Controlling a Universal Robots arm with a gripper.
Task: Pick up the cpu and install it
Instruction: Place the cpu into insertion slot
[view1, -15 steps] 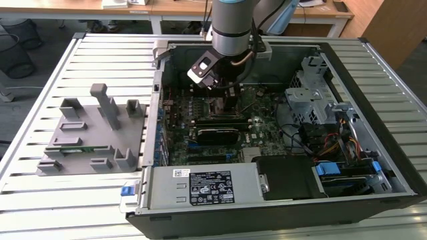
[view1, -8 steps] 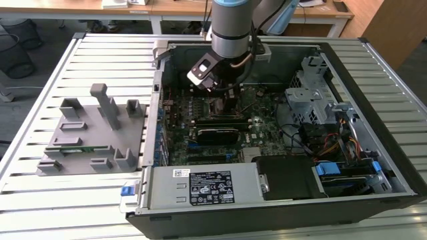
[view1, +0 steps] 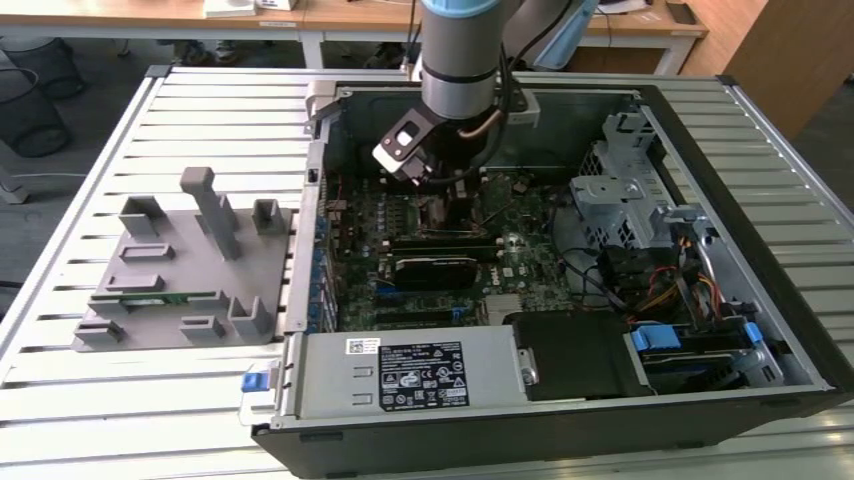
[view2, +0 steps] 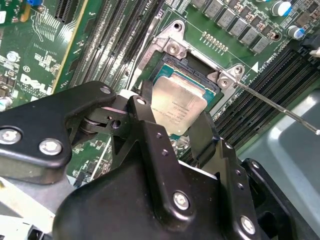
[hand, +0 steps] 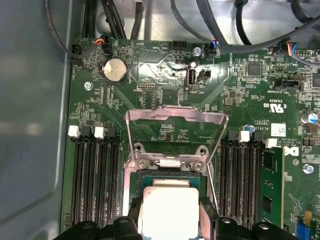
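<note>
A slatted metal table (view1: 200, 110) carries an open computer case (view1: 747, 120) lying on its side, with a grey plastic parts holder (view1: 174, 270) beside it toward the exterior view's left. The robot arm (view1: 461, 60) reaches straight down into the case over the green motherboard (view1: 534, 250). In both wrist views the gripper (view2: 175, 127) sits low over the processor socket (hand: 131, 200), whose metal load plate (hand: 175, 116) is flipped up and open, its thin lever (view2: 280, 107) swung out to one side. The cpu (hand: 170, 212), a shiny silver square, lies between the black fingers (hand: 207, 217). The jaws are wide open on either side of it. The cpu is squarely over the socket opening; whether it is fully seated cannot be told. A green memory stick (hand: 270, 185) stands in a slot beside the socket.
</note>
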